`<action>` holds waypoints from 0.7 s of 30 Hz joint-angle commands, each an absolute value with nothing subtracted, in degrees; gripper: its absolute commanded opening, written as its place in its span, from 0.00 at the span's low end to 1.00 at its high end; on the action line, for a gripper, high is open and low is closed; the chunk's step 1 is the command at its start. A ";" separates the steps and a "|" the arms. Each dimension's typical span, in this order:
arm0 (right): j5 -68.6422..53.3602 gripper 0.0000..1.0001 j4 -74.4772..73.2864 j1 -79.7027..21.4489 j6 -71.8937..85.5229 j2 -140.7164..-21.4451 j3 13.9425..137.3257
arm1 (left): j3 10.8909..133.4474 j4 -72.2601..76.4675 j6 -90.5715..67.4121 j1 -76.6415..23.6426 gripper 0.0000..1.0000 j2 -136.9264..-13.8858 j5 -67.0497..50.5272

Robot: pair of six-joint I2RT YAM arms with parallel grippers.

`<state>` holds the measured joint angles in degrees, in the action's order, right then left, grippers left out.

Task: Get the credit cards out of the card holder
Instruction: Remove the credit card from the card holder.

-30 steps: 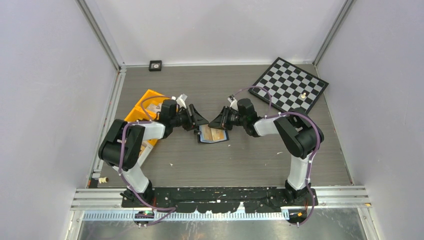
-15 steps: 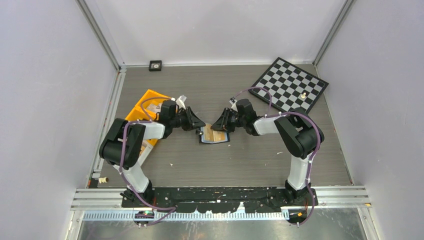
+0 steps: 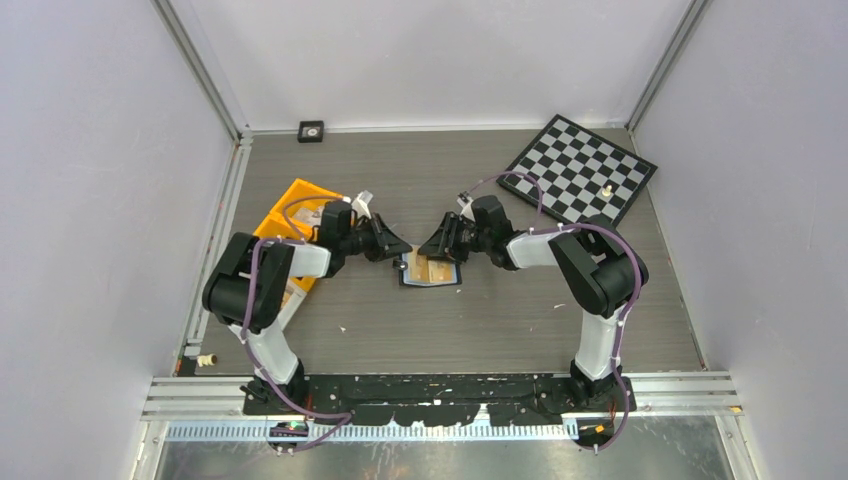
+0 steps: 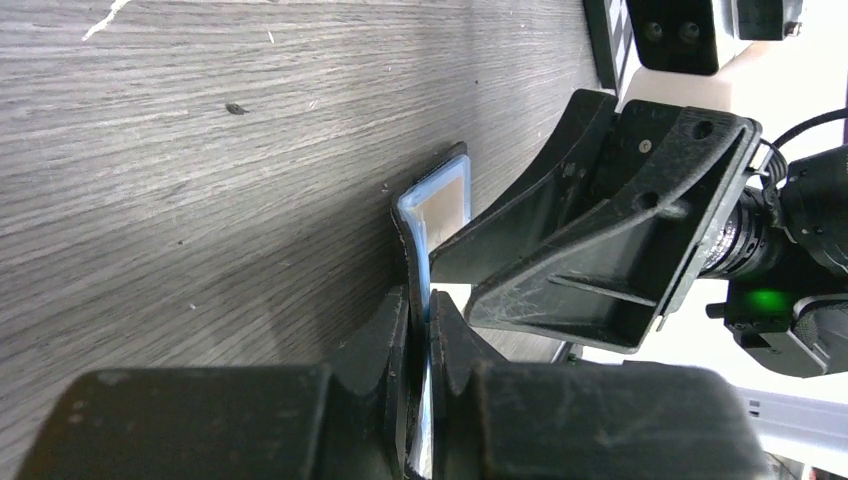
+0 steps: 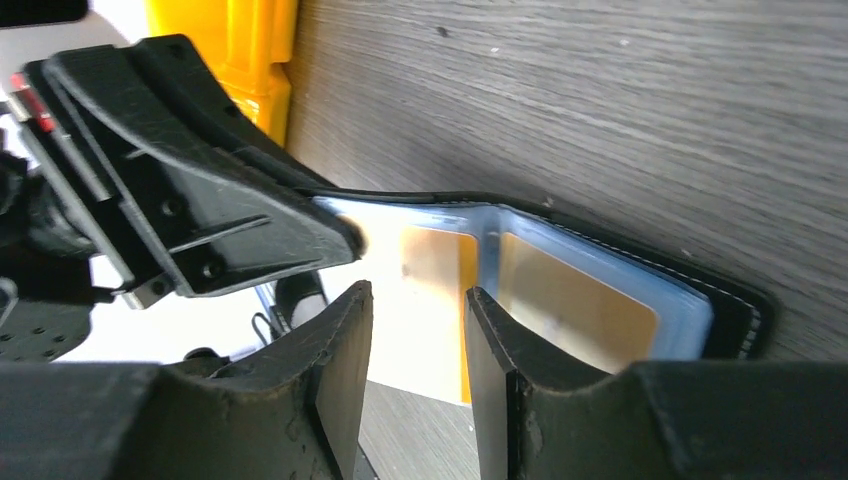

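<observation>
- Your left gripper (image 4: 420, 312) is pressed together, pinching the edge of a raised pale-blue leaf of the card holder (image 3: 428, 271).
- Your right gripper (image 5: 418, 310) is spread and grips nothing; it sits low at the right side of the open card holder.
- The card holder lies open near the middle of the table (image 3: 500, 320), between both grippers.
- The credit cards (image 5: 575, 295), orange-tan, sit inside its sleeves.
- An orange bin (image 3: 285, 208) sits near the table's left edge, and a chessboard (image 3: 583, 168) lies in the far right corner.
</observation>
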<state>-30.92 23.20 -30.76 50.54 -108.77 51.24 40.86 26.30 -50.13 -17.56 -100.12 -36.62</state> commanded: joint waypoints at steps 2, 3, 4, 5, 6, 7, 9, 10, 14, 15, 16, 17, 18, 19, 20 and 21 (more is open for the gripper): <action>-34.55 0.45 31.42 -31.02 53.43 -107.63 51.04 | 40.09 36.39 -55.37 -16.70 0.00 -101.93 -41.52; -34.62 0.45 31.73 -31.10 53.76 -107.66 50.98 | 39.89 37.41 -56.13 -16.63 0.01 -102.31 -41.82; -34.69 0.43 31.81 -31.11 53.84 -107.69 50.97 | 39.87 38.03 -56.62 -16.55 0.04 -102.65 -42.01; -34.67 0.41 31.82 -31.04 53.96 -107.80 51.03 | 39.80 38.37 -56.94 -16.46 0.07 -102.92 -42.17; -34.63 0.40 31.82 -31.06 54.13 -107.94 51.06 | 39.74 38.51 -57.11 -16.39 0.10 -103.06 -42.25; -34.41 0.39 31.44 -31.06 54.28 -108.17 51.22 | 39.63 38.60 -57.10 -16.35 0.14 -103.03 -42.18; -32.92 0.39 28.32 -31.08 53.54 -108.27 51.81 | 39.40 38.46 -56.81 -16.37 0.20 -102.52 -41.87; -31.94 0.39 26.24 -31.04 52.50 -108.26 52.30 | 39.38 37.90 -56.47 -16.30 0.23 -102.18 -41.63; -30.37 0.30 21.87 -31.08 50.94 -108.98 53.62 | 39.40 35.13 -54.80 -16.31 0.29 -100.81 -40.66; -30.41 0.28 21.83 -31.09 51.11 -109.23 53.69 | 39.38 34.86 -54.53 -16.32 0.29 -100.59 -40.52; -30.42 0.27 21.80 -31.07 51.07 -109.37 53.78 | 39.30 34.67 -54.34 -16.34 0.29 -100.48 -40.46; -30.41 0.25 21.74 -31.01 51.07 -109.49 53.83 | 39.29 34.56 -54.32 -16.35 0.29 -100.38 -40.44; -30.34 0.25 21.56 -31.03 51.05 -109.51 53.87 | 39.29 34.53 -54.32 -16.35 0.29 -100.37 -40.48; -30.22 0.24 21.24 -31.07 50.89 -109.50 53.95 | 39.23 34.54 -54.31 -16.33 0.29 -100.33 -40.59; -29.96 0.24 20.63 -31.03 50.75 -109.39 54.04 | 39.20 34.47 -54.32 -16.30 0.29 -100.22 -40.68; -29.55 0.24 20.08 -31.05 50.46 -109.22 54.12 | 39.20 34.57 -54.31 -16.34 0.28 -100.13 -40.78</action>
